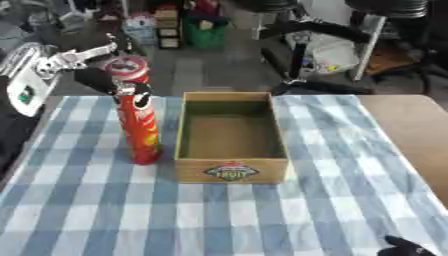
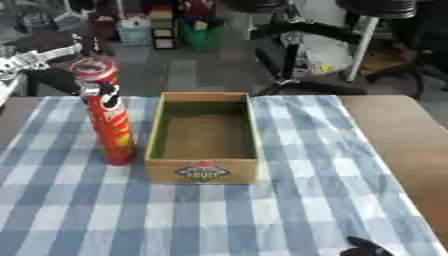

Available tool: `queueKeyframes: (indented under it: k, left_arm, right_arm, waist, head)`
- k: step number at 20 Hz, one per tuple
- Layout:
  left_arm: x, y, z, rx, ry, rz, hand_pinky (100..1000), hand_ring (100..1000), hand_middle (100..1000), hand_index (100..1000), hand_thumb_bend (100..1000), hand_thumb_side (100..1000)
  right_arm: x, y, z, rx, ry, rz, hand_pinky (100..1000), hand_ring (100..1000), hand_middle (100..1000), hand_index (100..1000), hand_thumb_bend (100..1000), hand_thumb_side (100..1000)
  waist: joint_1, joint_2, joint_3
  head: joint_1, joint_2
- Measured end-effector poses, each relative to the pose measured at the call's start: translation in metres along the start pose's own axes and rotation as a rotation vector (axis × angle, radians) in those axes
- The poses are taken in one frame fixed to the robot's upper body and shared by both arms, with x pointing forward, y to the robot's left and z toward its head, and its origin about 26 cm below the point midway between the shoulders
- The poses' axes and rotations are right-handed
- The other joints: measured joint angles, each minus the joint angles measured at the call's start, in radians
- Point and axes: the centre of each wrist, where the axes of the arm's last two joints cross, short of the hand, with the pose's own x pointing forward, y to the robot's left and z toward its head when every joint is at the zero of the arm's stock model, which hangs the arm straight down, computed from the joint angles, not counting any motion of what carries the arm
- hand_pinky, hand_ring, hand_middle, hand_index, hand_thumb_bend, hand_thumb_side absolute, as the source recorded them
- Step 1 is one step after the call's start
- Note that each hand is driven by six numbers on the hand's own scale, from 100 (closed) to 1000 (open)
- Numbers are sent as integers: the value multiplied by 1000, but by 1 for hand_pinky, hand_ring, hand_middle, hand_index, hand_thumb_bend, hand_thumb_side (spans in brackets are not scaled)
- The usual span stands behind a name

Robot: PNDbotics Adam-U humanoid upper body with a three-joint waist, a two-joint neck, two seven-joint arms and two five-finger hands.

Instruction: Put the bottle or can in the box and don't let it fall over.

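a tall red can (image 1: 137, 125) is standing upright on the worktop (image 1: 262, 215), just beside the left wall of the box (image 1: 231, 135) and not inside it. its base is resting on the blue-and-white checked cloth (image 1: 96, 200), and its round lid is facing up, near the far left edge of the worktop. the box is an open cardboard one, sitting near the middle of the cloth with a label on its near wall, and nothing is lying in it.

the left robot hand (image 1: 118, 82) is reaching in from the upper left, its dark fingers curling round the upper part of the can, just below the lid. the silver forearm is trailing off toward the left edge.

the right robot hand (image 1: 404, 247) is showing only as a dark tip at the lower right corner, over the cloth and well apart from the can and box; i cannot tell whether its fingers are spread or pressed together.
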Motion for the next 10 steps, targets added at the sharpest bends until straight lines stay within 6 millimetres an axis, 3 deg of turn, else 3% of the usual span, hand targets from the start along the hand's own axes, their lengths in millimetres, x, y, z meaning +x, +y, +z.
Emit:
queueKeyframes:
  k: [10]
  left_arm:
    - [-6, -5, 1, -12, 27, 23, 812, 840, 844, 879, 424, 731]
  right_arm:
    - [0, 0, 0, 2, -1, 0, 522, 587, 656, 846, 100, 688]
  waist:
    - [0, 1, -3]
  head:
    - [0, 0]
